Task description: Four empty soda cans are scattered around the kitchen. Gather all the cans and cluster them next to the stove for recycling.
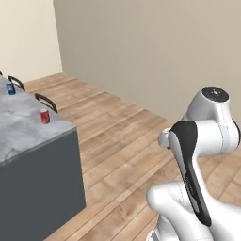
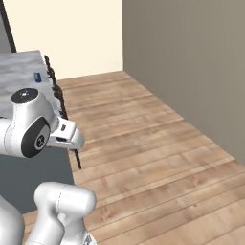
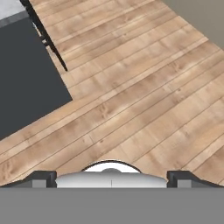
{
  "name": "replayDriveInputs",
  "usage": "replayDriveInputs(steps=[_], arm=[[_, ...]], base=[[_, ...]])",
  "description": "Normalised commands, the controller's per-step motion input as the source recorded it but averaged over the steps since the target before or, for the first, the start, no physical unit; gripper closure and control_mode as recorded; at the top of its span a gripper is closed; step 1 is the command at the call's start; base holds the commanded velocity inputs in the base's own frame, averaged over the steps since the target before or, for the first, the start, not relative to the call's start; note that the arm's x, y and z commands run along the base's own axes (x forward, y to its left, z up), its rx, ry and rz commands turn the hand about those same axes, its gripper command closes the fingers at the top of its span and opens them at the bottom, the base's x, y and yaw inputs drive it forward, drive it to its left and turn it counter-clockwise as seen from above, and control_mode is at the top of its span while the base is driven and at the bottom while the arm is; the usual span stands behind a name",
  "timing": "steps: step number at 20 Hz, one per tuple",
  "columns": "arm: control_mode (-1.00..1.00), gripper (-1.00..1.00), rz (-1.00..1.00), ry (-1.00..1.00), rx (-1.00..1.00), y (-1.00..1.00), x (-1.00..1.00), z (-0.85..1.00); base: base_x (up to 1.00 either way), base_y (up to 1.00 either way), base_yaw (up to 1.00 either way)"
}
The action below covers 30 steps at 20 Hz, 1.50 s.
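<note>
Gripper [image 3: 112, 178] gapes above wooden floor [image 3: 144, 96], beside dark island [image 3: 26, 78].

Two soda cans [image 1: 44, 116] stand well apart on the tabletop [image 1: 23, 132], far left of the fingers [image 3: 43, 178], which hang over the floor [image 3: 144, 96].

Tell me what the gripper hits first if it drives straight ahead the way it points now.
Most likely the bare wooden floor: the open gripper looks down at planks with nothing between. The dark island side lies off to one side, probably clear of that line, though depth is uncertain.
</note>
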Motion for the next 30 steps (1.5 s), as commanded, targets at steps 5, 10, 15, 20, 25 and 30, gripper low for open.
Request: replayDriveInputs(steps=[5, 10, 15, 20, 25, 30], arm=[[1.0, -1.0, 0.0, 0.0, 0.0, 0.0, 0.0, 0.0], [1.0, -1.0, 0.0, 0.0, 0.0, 0.0, 0.0, 0.0], [1.0, -1.0, 0.0, 0.0, 0.0, 0.0, 0.0, 0.0], [1.0, -1.0, 0.0, 0.0, 0.0, 0.0, 0.0, 0.0], [1.0, -1.0, 0.0, 0.0, 0.0, 0.0, 0.0, 0.0], [1.0, -1.0, 0.0, 0.0, 0.0, 0.0, 0.0, 0.0]], base=[[0.45, -0.61, 0.15], [0.5, -0.5, 0.12], [0.23, -0.31, 0.31], [0.0, 0.0, 0.5], [0.0, 0.0, 0.5], [0.03, -0.16, 0.45]])
